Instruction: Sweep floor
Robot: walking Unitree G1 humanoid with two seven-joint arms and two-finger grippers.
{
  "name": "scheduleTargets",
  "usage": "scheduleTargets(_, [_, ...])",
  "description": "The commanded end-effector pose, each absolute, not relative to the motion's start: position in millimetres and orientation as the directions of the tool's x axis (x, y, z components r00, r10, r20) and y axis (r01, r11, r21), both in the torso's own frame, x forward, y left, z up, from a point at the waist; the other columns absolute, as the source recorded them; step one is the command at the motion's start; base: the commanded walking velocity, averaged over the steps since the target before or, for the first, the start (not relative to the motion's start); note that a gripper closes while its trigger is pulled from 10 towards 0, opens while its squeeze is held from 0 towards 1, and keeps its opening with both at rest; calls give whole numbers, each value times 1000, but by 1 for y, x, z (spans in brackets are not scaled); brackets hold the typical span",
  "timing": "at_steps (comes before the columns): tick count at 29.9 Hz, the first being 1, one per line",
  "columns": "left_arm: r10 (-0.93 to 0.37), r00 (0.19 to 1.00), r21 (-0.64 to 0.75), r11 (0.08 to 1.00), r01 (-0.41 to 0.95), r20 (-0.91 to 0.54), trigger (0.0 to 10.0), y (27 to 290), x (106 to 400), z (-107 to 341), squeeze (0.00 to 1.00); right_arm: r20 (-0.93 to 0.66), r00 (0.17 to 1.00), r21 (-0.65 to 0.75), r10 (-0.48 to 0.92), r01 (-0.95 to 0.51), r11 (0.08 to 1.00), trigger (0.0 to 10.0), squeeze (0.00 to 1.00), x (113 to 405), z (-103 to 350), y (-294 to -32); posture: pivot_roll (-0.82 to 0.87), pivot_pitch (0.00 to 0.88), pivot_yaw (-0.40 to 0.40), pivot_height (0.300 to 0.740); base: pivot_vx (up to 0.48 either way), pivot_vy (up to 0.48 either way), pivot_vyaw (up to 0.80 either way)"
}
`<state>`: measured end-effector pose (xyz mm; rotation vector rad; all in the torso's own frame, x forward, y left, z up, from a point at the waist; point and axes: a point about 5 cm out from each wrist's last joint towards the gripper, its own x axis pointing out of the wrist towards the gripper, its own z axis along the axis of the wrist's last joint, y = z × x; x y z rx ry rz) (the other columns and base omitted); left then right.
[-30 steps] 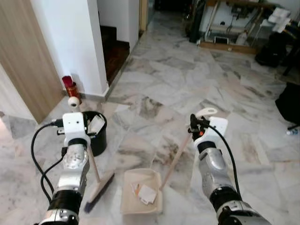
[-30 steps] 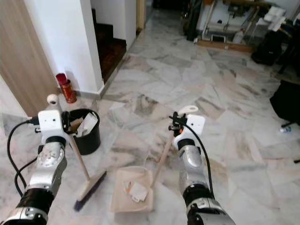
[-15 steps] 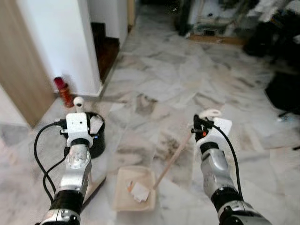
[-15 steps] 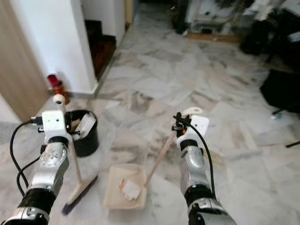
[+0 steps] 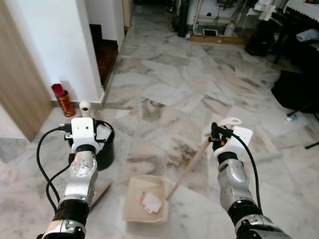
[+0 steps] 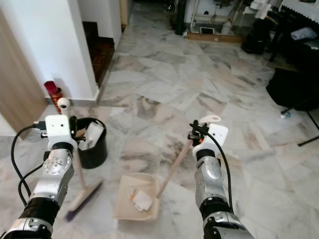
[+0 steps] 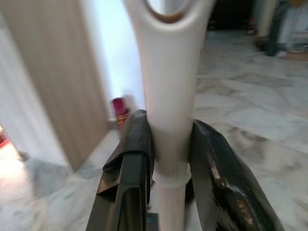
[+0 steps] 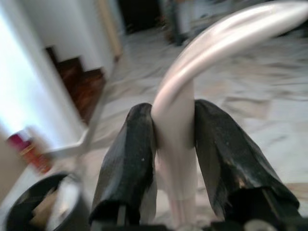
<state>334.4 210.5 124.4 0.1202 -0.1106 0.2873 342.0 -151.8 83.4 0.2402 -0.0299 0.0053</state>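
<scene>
- The dustpan (image 6: 135, 202) sits flat on the marble floor (image 6: 164, 79) between the 2 arms, and everything below is placed relative to it.
- Inside the dustpan lie a few pieces of crumpled paper scrap (image 6: 140, 198), gathered toward its rear wall.
- Its long wooden handle (image 6: 174, 167) rises at a slant from the back of the dustpan up to the right gripper (image 8: 174, 144), whose 2 black fingers (image 8: 129, 159) are clamped on the white plastic grip at the top.
- The broom (image 6: 79, 193) stands on the robot's left of the dustpan, bristles on the floor just beside the dustpan's edge but apart from it.
- The left gripper (image 7: 166, 144) is clenched on the white grip of the broom, just below its hanging loop, with a finger pressing each side.
- A black bin (image 6: 92, 144) holding paper stands beyond the dustpan on the robot's left, just beside the broom stick; a red can (image 6: 53, 91) stands further off by the white wall corner.
- Handling, as a judgement: both tools look light and stiff, yet the long sticks give leverage, so a small wrist turn would swing the far end widely.
- The smooth plastic grips look slippery; a hold lower down, on the wood, would likely give firmer control than the very top.
- The scrap looks feather-light and could slide or blow out if the dustpan is tipped forward; the dustpan should stay level or tilted back.
</scene>
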Motion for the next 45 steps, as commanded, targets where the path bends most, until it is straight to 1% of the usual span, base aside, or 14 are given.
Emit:
scheduleTargets(1, [261, 952, 110, 954, -280, 163, 10000, 205, 338, 134, 0, 93, 995, 241, -21, -2, 970, 10000, 0, 347, 97, -159, 159, 0, -49, 740, 0, 480, 0])
scheduleTargets(24, [267, 950, 110, 952, -286, 161, 10000, 205, 336, 133, 0, 88, 996, 233, -15, -6, 972, 10000, 0, 347, 97, -158, 159, 0, -53, 740, 0, 467, 0])
scheduleTargets(37, [257, 950, 117, 953, -280, 176, 10000, 203, 336, 134, 0, 95, 995, 232, -9, -13, 973, 10000, 0, 348, 98, -158, 160, 0, -55, 740, 0, 19, 0])
scheduleTargets(45, [231, 957, 122, 959, -255, 177, 10000, 199, 338, 135, 0, 99, 995, 202, 7, -27, 979, 10000, 0, 348, 99, -155, 156, 0, -47, 740, 0, 0, 99])
